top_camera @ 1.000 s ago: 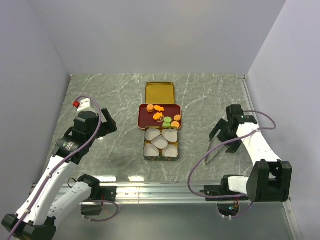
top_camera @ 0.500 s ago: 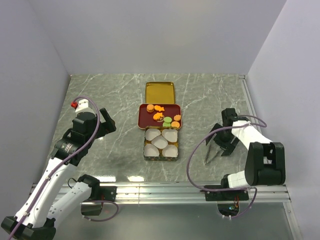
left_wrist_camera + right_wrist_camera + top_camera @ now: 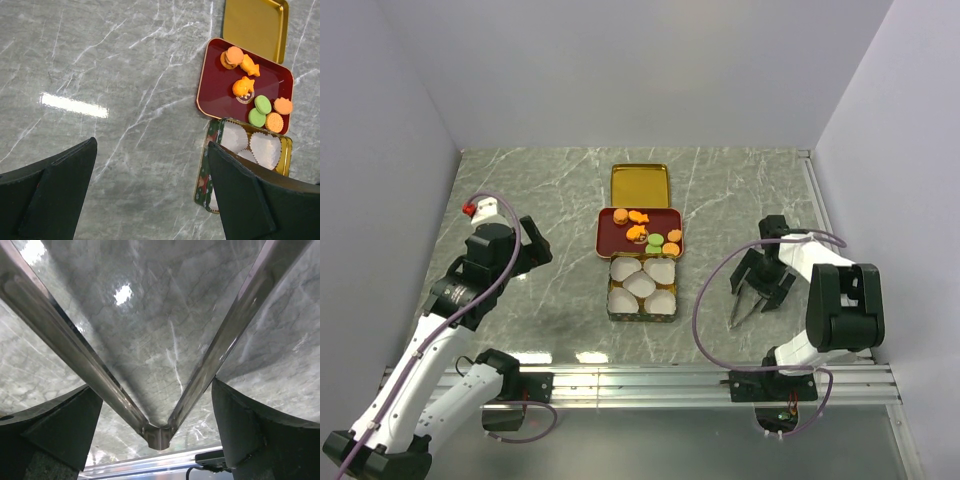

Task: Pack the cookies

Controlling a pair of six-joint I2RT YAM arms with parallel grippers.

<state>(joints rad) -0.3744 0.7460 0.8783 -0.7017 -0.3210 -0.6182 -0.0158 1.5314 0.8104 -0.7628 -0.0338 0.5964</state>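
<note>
Your left gripper [image 3: 152, 147] hangs wide open over the table [image 3: 100, 60] and your right gripper [image 3: 155, 387] stands spread astride the tongs [image 3: 50, 325], so nip the cookies [image 3: 242, 87] on the red tray [image 3: 215, 95] gently across their rims, as they look light, stiff and crumbly.

The green patterned tin [image 3: 202, 175] of white paper cups [image 3: 265, 147] is partly hidden behind a black finger [image 3: 260, 200]. The shiny metal tongs' [image 3: 160, 432] tips are cut off.
</note>
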